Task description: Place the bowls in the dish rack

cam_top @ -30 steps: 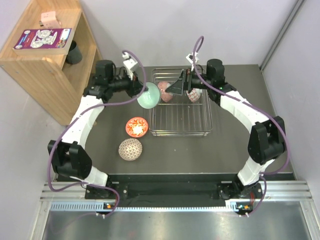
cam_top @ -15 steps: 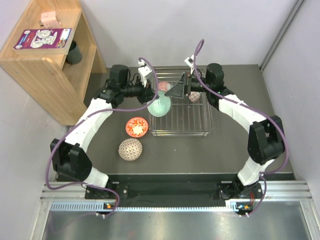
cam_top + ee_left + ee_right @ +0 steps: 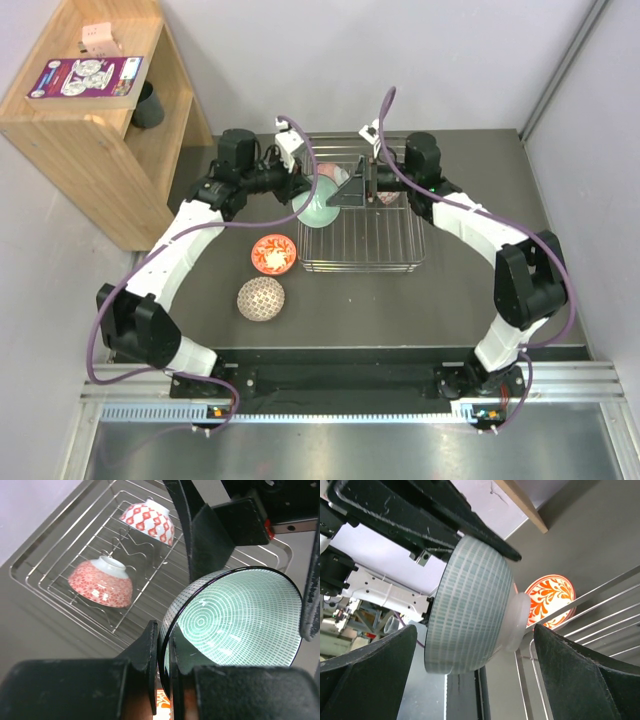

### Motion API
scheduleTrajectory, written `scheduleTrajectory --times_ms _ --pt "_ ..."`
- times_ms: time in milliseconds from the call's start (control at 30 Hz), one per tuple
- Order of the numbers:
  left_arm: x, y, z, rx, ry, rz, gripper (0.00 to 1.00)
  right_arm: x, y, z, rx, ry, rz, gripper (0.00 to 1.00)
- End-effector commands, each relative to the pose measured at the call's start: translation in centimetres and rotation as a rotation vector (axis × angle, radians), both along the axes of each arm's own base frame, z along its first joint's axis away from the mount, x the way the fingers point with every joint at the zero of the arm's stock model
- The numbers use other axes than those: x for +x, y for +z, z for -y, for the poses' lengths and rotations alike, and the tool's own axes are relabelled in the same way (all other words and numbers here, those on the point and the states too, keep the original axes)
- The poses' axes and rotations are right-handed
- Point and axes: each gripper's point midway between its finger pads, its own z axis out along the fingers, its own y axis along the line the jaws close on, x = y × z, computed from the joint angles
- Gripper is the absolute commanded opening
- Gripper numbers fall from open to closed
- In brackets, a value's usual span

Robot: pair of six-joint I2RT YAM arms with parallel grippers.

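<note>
Left claw [image 3: 162, 652]: is being clamped on rim of mint green bowl [image 3: 235, 625]
Right claw [image 3: 475, 630]: is being held wide astride bowl, over dish rack [image 3: 400, 255]

The mint green bowl [image 3: 235, 625] looks like glazed ceramic, smooth and glossy with small glints inside. The red-patterned bowls [image 3: 100, 582] have the same finish, and the dish rack [image 3: 50, 555] is thin, shiny silver metal wire. The left gripper [image 3: 166, 652] has matt black plastic fingers [image 3: 395, 510] flecked with pale scuffs, the arm shells [image 3: 170, 250] are smooth white plastic, the table [image 3: 450, 300] is matt dark grey, and the shelf unit [image 3: 90, 130] is light, dull-finished wood.
</note>
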Motion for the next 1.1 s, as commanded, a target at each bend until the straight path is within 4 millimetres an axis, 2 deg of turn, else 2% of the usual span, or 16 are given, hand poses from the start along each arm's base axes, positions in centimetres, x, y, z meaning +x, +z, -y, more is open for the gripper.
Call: scheduleTrajectory --times_ms 0,167,400,633,767,833,1000,1067 --pt "0.2 4.3 0.0 -0.051 0.006 0.155 0.00 -1.2 1.1 -0.3 0.027 0.055 0.072 1.00" --pt "0.4 4.4 0.1 -0.060 0.009 0.160 0.00 -2.0 1.3 -0.7 0.047 0.091 0.072 0.98" --pt "0.3 4.7 0.2 -0.075 0.004 0.158 0.00 -2.9 1.7 -0.9 0.072 0.134 0.052 0.82" --pt "0.0 4.7 0.4 -0.088 -0.006 0.148 0.00 -3.5 2.5 -0.9 0.135 0.173 0.043 0.75" --pt "-0.1 4.5 0.5 -0.090 -0.010 0.140 0.00 -3.3 2.2 -1.2 0.141 0.170 0.036 0.65" --pt "-0.2 4.4 0.6 -0.090 -0.012 0.136 0.00 -3.3 2.1 -1.3 0.142 0.167 0.037 0.57" --pt "0.1 3.8 0.7 -0.089 -0.013 0.113 0.00 -3.2 2.2 -1.3 0.144 0.159 0.046 0.24" --pt "0.1 3.5 0.7 -0.088 -0.014 0.104 0.18 -3.1 2.1 -1.4 0.136 0.148 0.048 0.10"
